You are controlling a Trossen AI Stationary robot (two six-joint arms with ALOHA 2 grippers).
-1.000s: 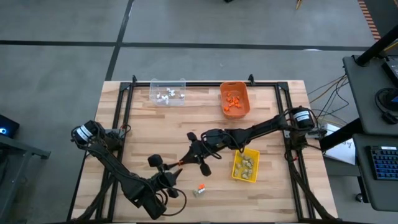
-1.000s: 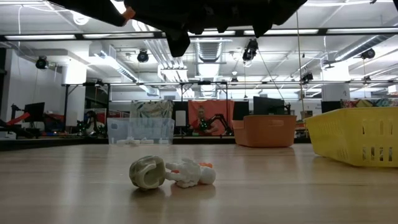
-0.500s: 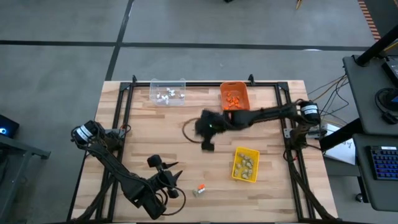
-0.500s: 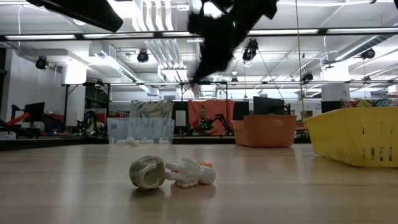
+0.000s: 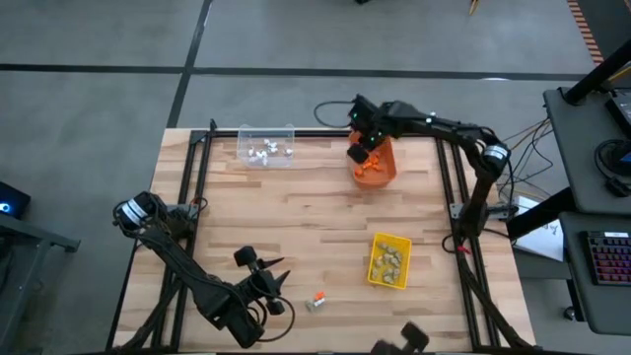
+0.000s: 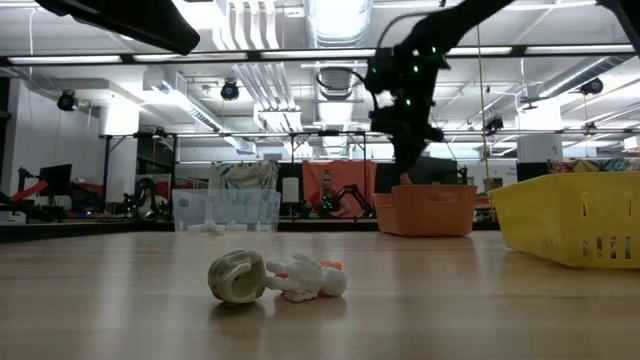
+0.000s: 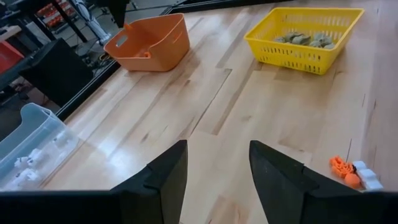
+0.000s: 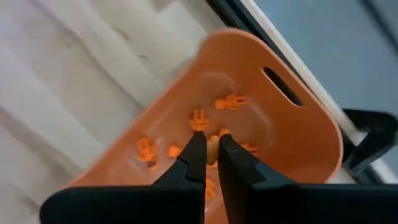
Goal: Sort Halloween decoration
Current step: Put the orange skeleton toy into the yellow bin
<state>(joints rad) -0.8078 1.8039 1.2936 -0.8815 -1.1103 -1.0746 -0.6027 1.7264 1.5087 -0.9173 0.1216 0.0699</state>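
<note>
R gripper [image 8: 210,149] pinched on tiny orange trinket [image 8: 212,144] over orange bin [image 8: 292,134]; L gripper [image 7: 214,165] open, empty. We reckon light, rigid, slippery; grip mid-body.

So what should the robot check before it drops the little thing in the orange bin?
1. Right gripper over the orange bin: ok.
2. Small piece pinched between its fingers: ok.
3. Piece is orange like the trinkets in the bin: cannot tell.
4. Left gripper open, far from the bin: ok.
5. Loose trinkets still on the table, waiting to be sorted: ok.
</note>
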